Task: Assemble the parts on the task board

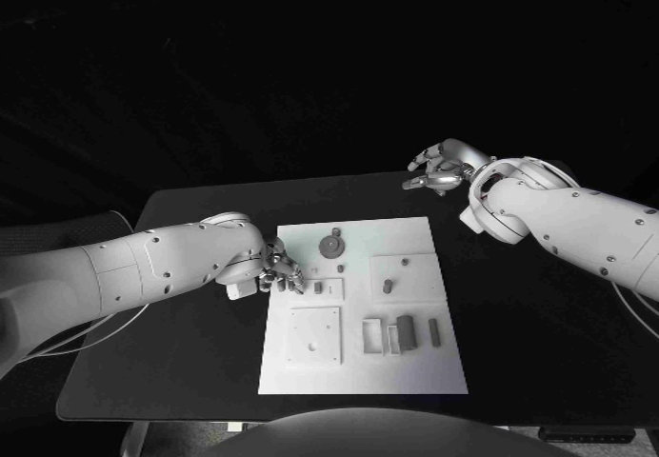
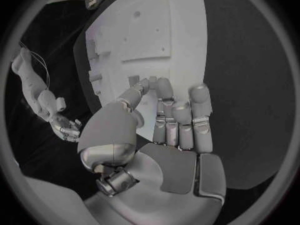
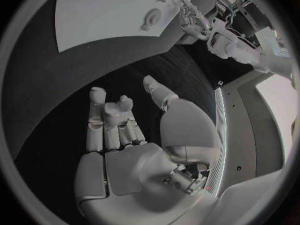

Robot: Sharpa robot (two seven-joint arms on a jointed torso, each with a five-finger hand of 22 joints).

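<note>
The white task board point(image 1: 412, 373) lies mid-table, also seen in the left wrist view point(image 2: 184, 15) and the right wrist view point(image 3: 94, 15). On it are a round disc point(image 1: 331, 246), a square plate point(image 1: 316, 335), several grey bars point(image 1: 406, 331) and small pegs point(image 1: 389, 283). My left hand point(image 1: 270, 271) point(image 2: 164, 130) reaches over the board's left edge. Its thumb and forefinger tips meet at a small part point(image 2: 152, 79); whether they pinch it is unclear. My right hand point(image 1: 440, 169) point(image 3: 125, 130) hovers over the table's back right corner, off the board, fingers apart and empty.
Bare black table point(image 1: 535, 324) lies on both sides of the board. The table's front edge runs just below the board. My right forearm point(image 1: 577, 228) slants over the table's right side.
</note>
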